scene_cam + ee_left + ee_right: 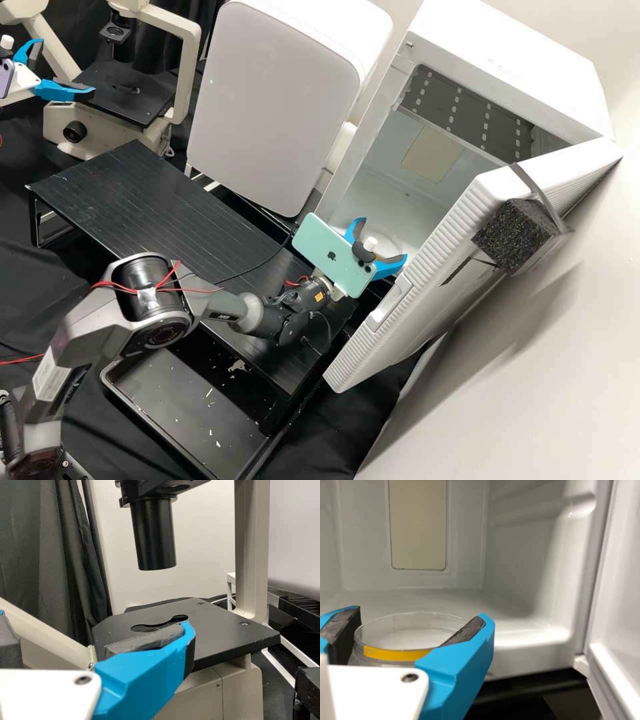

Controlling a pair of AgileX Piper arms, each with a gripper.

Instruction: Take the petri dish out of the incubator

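Note:
At the open front of the white incubator (400, 193), my right gripper (383, 239) has the clear petri dish (385, 248) between its blue fingers. The right wrist view shows this gripper (421, 614) shut on the round dish (410, 635), whose sides meet the dark pads. A yellow band runs along the dish's near side, partly covered by one finger. The incubator floor (520, 632) lies behind and around it. My left gripper (67, 65) stands open and empty by the microscope; in the left wrist view the gripper (97, 620) is in front of the microscope stage (220, 635).
The incubator's door (427, 287) stands open close beside the right gripper, a black foam block (510, 237) strapped to it. A black slatted platform (153, 200) runs from the microscope (127, 93) toward the incubator. A white appliance (273, 100) stands behind it; a black tray (187, 400) is in front.

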